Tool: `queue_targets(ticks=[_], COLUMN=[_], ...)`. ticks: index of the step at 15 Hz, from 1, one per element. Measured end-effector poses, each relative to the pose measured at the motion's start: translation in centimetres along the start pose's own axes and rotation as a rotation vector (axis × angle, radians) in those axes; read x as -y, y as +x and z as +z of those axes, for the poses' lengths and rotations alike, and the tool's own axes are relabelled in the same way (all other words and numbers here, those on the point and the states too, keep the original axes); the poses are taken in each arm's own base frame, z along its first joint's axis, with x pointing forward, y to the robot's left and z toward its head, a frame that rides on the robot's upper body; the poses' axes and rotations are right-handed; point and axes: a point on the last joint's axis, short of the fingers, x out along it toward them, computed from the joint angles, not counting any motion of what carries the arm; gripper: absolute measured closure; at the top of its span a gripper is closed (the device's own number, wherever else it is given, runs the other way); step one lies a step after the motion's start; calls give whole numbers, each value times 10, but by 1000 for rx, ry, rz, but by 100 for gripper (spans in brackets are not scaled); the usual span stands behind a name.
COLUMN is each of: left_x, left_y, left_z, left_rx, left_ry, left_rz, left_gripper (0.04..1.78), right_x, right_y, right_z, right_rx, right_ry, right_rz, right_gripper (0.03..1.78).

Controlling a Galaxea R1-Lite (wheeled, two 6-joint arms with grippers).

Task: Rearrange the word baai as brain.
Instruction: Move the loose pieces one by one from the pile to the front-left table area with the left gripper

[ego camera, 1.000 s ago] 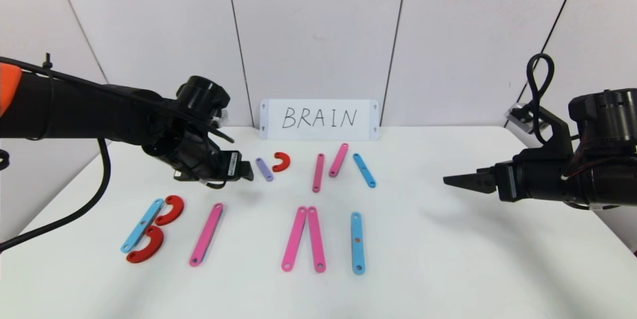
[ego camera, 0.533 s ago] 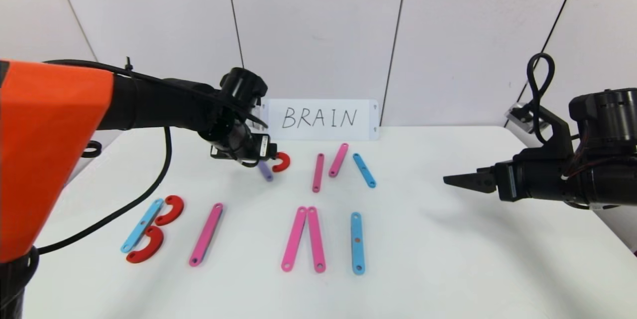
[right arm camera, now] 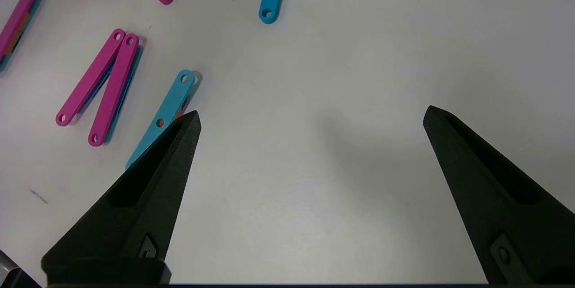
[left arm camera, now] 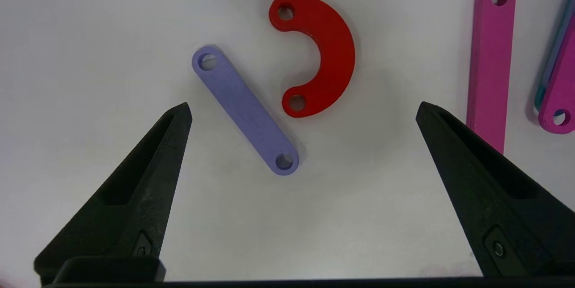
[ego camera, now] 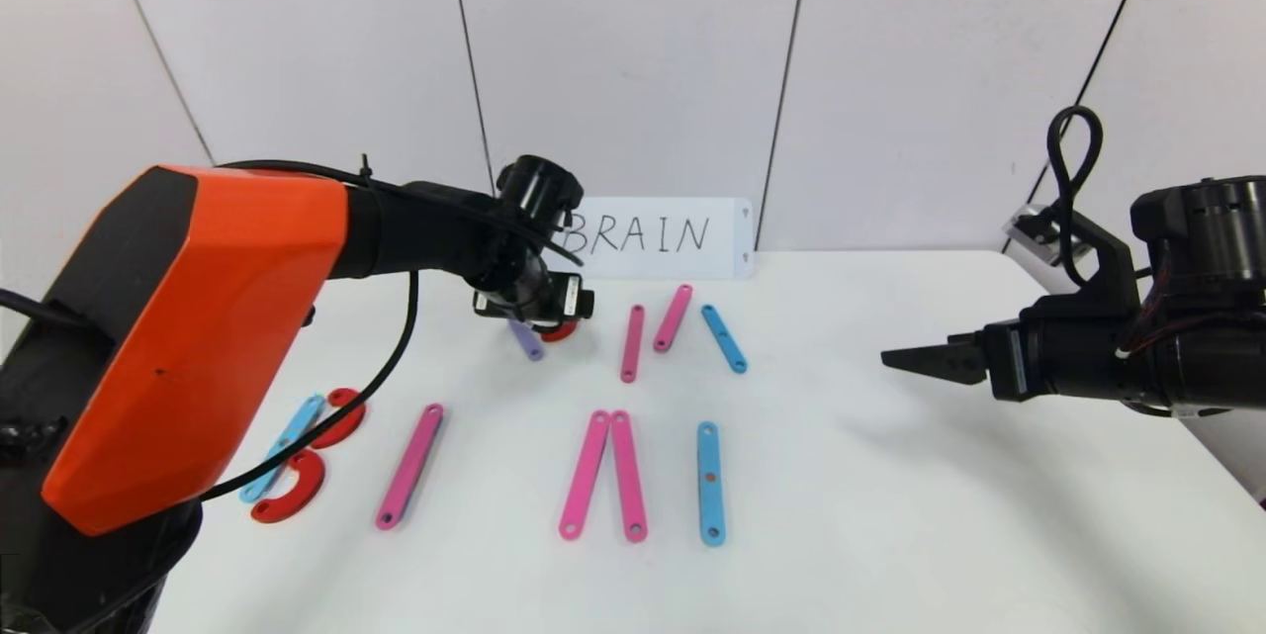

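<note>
Purple strip (left arm camera: 245, 110) and red arc (left arm camera: 317, 55) lie on the worktop, back row, directly below my left end effector (left arm camera: 303, 112), fingers spread wide, empty. The strip's long axis runs diagonal across the gap. Right end effector (right arm camera: 310, 117) open, empty, well apart.

A white card (ego camera: 658, 238) with the word BRAIN handwritten in black stands upright at the far edge of the white table (ego camera: 890, 515), leaning against the wall (ego camera: 633, 60). The wall is made of pale panels split by thin dark seams. Part of the card's left end is hidden.
</note>
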Motion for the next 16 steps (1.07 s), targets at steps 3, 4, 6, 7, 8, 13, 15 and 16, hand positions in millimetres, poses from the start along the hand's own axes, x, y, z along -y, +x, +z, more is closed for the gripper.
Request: queue_targets(ticks=[3, 4, 6, 7, 8, 13, 15, 16], left_x=[8, 11, 15, 16, 17, 19, 20, 20], left_y=[13, 18, 26, 30, 34, 48, 52, 54], left_z=[-2, -3, -2, -2, -3, -6, -9, -10], left_rx=[4, 13, 58, 70, 72, 97, 92, 88], left_ry=[-4, -5, -15, -22, -23, -60, -59, -58], left_rz=[0, 7, 8, 6, 5, -3, -2, 0], left_gripper=[7, 7, 7, 7, 7, 7, 7, 8], right_x=[0, 0, 0, 0, 0, 0, 0, 0], right_y=[0, 0, 0, 0, 0, 0, 0, 0], right_z=[0, 0, 0, 0, 0, 0, 0, 0], right_rx=[0, 0, 0, 0, 0, 0, 0, 0], right_ry=[0, 0, -1, -1, -1, 0, 0, 0], right_rz=[1, 1, 1, 1, 1, 1, 1, 1], right_gripper=[8, 8, 8, 8, 8, 8, 8, 8])
